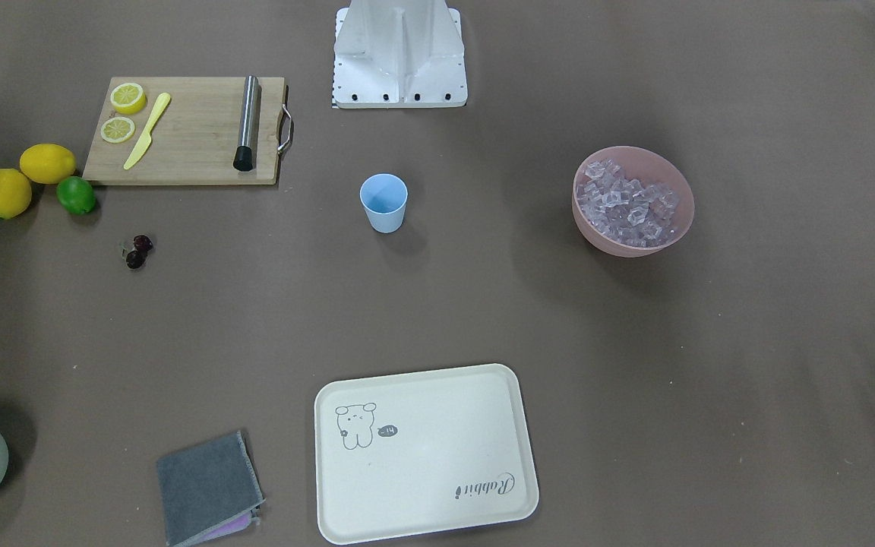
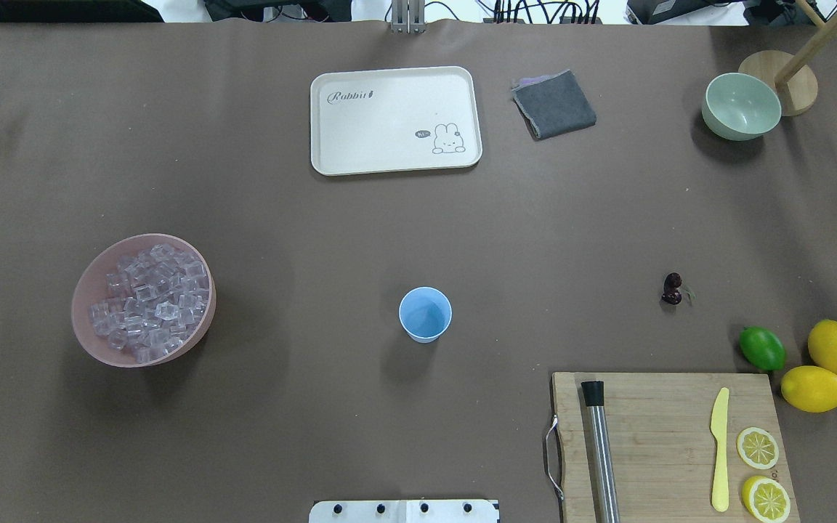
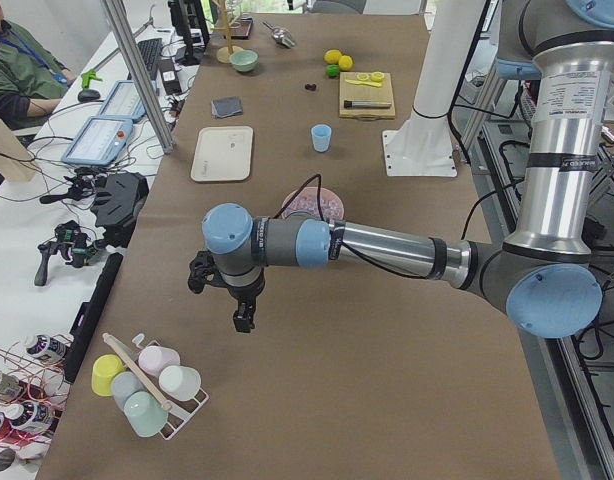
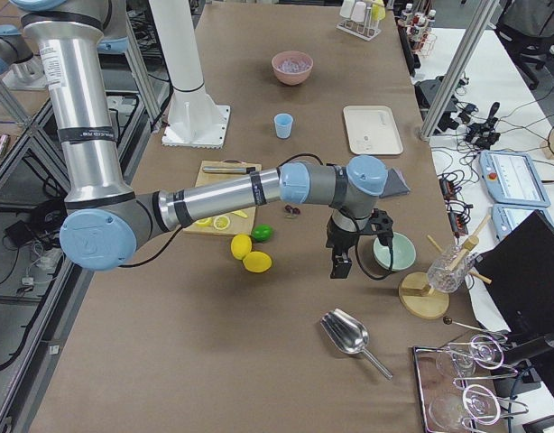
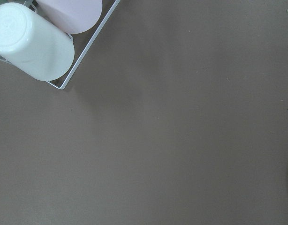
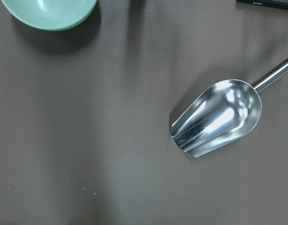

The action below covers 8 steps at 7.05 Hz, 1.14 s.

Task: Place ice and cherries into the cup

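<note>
Two grippers hang toward opposite ends of the tabletop (image 2: 302,240), well apart from the task's things.

- Left gripper (image 3: 243,318): points down over bare brown surface at the robot's left end, near a wire rack (image 3: 152,390) of upturned cups. How far the jaws are open cannot be told.
- Right gripper (image 4: 339,264): points down over the right end, beside a pale green bowl (image 2: 742,107) and near a steel scoop (image 6: 219,117). The state of the jaws cannot be told here either.
- Cup (image 2: 425,314): light blue, upright, mid-tabletop, straight out from the robot's base. Its blue inner floor is in view. Bare surface lies on every side of it.
- Pink bowl (image 2: 95,280): stands toward the left end, well apart from the cup, with a wide bare lane between them. It is heaped with ice (image 2: 150,301), many clear cubes.
- Cherries (image 2: 672,289): a dark pair on the bare tabletop toward the right end, well apart from the cup and near a lime (image 2: 761,348).
- Two lemons (image 2: 836,349): just beyond the lime, toward the right end.
- Cutting board (image 2: 665,428): at the robot-side edge, right of the base. It carries a steel rod (image 2: 600,450), a yellow knife (image 2: 720,450) and two lemon slices (image 2: 757,447).
- Cream tray (image 2: 389,138): by the far edge, opposite the cup, with open surface between them.
- Grey cloth (image 2: 554,105): folded, just beside the tray on its right.
</note>
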{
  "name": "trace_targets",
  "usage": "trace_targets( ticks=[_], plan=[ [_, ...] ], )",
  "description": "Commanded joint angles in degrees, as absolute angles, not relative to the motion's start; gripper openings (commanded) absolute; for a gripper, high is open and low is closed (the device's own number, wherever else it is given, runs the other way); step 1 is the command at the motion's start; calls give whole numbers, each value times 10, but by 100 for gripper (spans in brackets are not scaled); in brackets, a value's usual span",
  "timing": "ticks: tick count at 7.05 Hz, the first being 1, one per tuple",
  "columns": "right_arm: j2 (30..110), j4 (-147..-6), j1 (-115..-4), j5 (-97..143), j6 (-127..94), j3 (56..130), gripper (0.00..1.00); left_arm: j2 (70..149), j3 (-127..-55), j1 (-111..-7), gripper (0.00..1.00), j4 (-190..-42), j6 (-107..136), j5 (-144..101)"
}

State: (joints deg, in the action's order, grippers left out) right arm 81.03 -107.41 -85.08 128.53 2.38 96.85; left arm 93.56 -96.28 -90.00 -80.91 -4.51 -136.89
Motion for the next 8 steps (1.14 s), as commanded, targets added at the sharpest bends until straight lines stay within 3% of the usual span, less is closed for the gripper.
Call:
trace_targets(
  ticks=[1, 8],
  plan=[
    [810, -1074, -851, 1290, 24, 970, 100, 940, -965, -900, 100, -805, -45, -1368],
    [810, -1074, -851, 1296, 24, 976, 100, 937, -965, -896, 100, -811, -44, -1373]
  ],
)
